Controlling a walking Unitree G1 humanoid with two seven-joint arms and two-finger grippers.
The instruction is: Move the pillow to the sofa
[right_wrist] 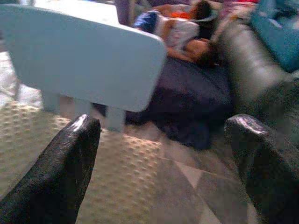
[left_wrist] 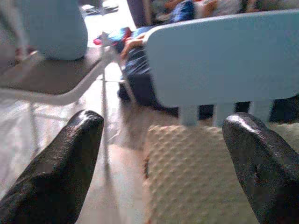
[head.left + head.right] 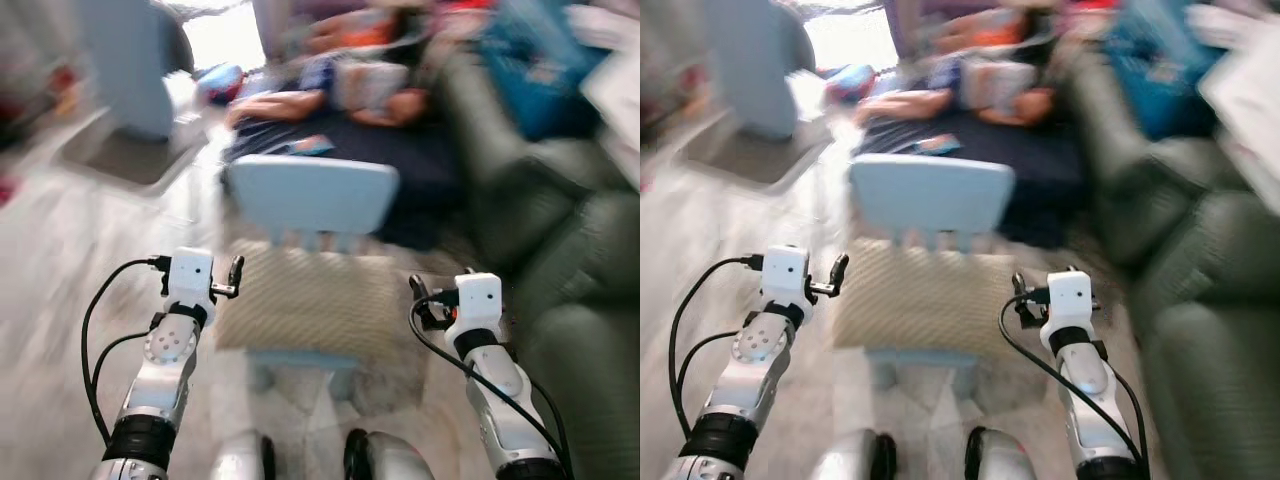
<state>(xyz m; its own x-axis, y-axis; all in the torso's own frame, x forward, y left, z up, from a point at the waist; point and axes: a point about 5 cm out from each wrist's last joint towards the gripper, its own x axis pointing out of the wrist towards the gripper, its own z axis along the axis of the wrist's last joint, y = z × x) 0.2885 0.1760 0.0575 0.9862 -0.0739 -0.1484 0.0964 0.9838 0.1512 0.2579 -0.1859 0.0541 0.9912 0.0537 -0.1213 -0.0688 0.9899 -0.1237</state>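
A beige textured pillow point(image 3: 305, 298) lies flat on the seat of a small light-blue chair point(image 3: 310, 193) straight ahead of me. My left gripper point(image 3: 235, 275) is raised at the pillow's left edge, open, its fingers point(image 2: 60, 163) wide apart with the pillow's corner point(image 2: 196, 172) between them. At the pillow's right edge my right gripper point(image 3: 425, 300) is also open, with its fingers point(image 1: 60, 163) spread over the pillow point(image 1: 70, 154) and the floor. The dark green sofa point(image 3: 560, 250) runs along the right.
A person point(image 3: 350, 85) lies on a dark blue mat point(image 3: 400, 170) on the floor beyond the chair. Another chair point(image 3: 125, 70) stands at the far left. Blue items point(image 3: 545, 70) sit on the sofa's far end. The views are blurred.
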